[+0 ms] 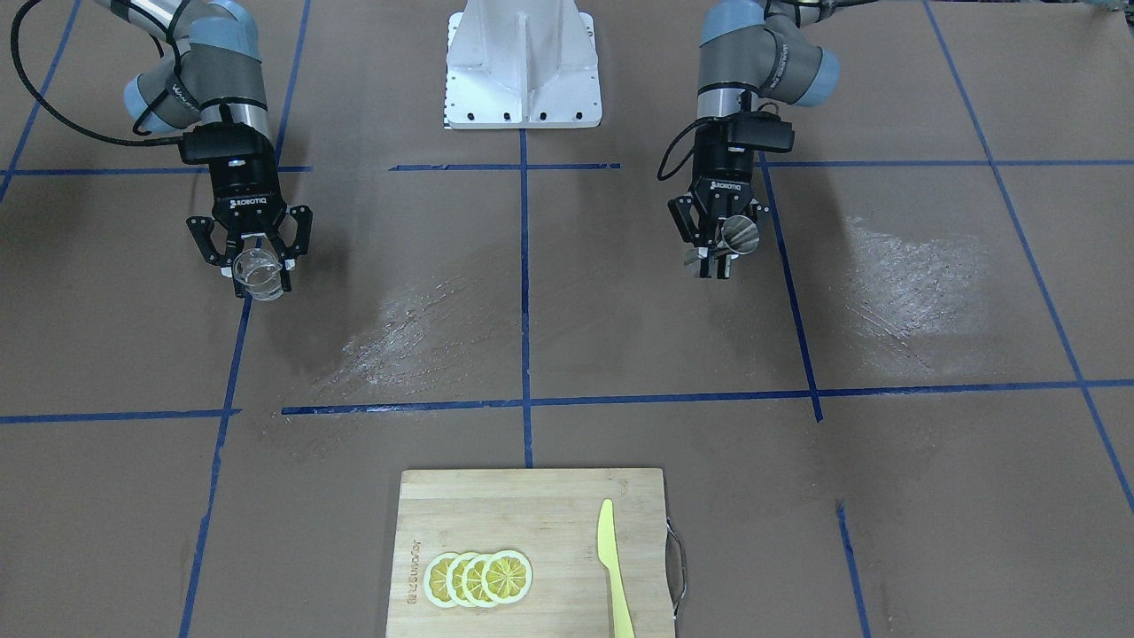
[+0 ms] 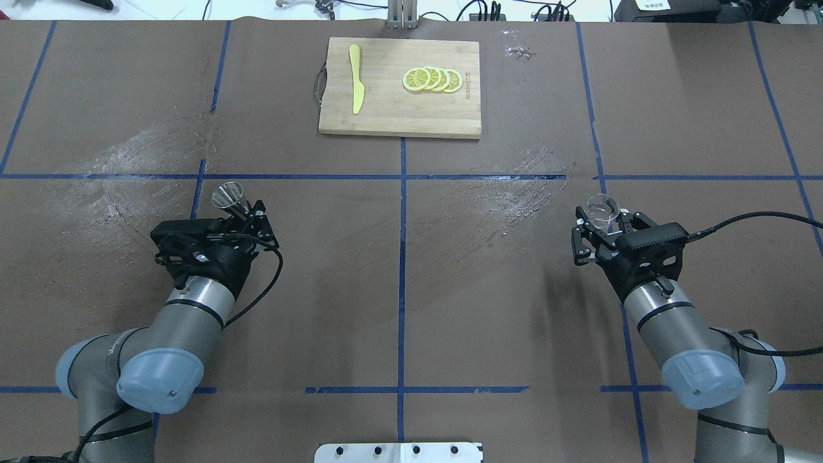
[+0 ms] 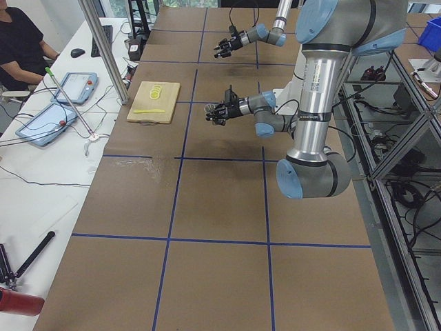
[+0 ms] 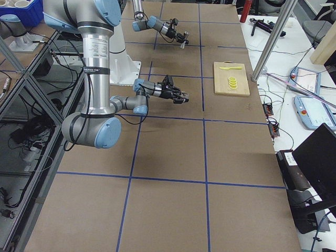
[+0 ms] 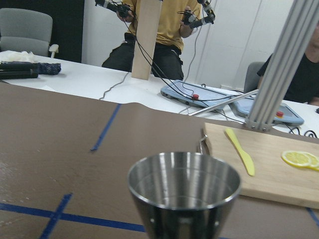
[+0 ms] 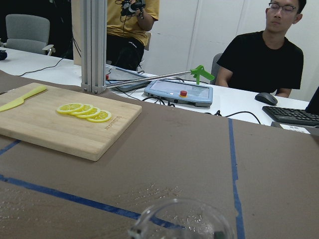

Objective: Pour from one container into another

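Note:
My left gripper (image 2: 241, 209) is shut on the grey steel jigger (image 2: 228, 195), holding it upright by its lower part above the table. In the front-facing view the jigger (image 1: 737, 234) sits in the left gripper (image 1: 719, 252) on the right side. The left wrist view shows the jigger's (image 5: 184, 186) open cup from close up. My right gripper (image 2: 604, 220) is shut on the clear glass tumbler (image 2: 602, 208), also off the table. The tumbler (image 1: 260, 273) shows in the right gripper (image 1: 257, 270), and only its rim (image 6: 182, 218) shows in the right wrist view. The two grippers are far apart.
A wooden cutting board (image 2: 386, 112) lies at the far middle edge with lemon slices (image 2: 432, 79) and a yellow knife (image 2: 355, 87). White scuff marks (image 2: 508, 193) streak the brown table cover. People sit and stand beyond the far edge (image 6: 261, 55). The robot's white base (image 1: 523, 66) stands between the arms.

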`<move>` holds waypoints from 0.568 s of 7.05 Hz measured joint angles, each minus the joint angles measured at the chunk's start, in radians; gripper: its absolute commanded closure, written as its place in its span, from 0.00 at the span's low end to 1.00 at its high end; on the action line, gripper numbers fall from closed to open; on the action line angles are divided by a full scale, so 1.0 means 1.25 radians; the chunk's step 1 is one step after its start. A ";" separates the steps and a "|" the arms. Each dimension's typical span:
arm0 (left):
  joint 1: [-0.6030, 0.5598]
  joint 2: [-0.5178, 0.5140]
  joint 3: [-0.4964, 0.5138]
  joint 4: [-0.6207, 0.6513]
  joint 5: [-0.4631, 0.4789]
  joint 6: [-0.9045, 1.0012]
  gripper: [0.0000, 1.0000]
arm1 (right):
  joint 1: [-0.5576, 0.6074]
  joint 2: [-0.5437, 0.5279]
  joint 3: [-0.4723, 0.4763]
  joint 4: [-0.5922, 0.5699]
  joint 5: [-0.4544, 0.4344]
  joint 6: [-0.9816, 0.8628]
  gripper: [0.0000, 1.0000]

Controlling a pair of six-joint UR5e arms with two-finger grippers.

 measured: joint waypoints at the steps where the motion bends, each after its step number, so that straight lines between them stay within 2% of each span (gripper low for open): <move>1: 0.002 -0.044 0.018 -0.020 -0.022 0.096 1.00 | 0.017 0.024 -0.001 -0.001 0.030 -0.055 1.00; 4: 0.000 -0.112 0.044 -0.037 -0.068 0.262 1.00 | 0.056 0.080 0.003 -0.009 0.142 -0.140 1.00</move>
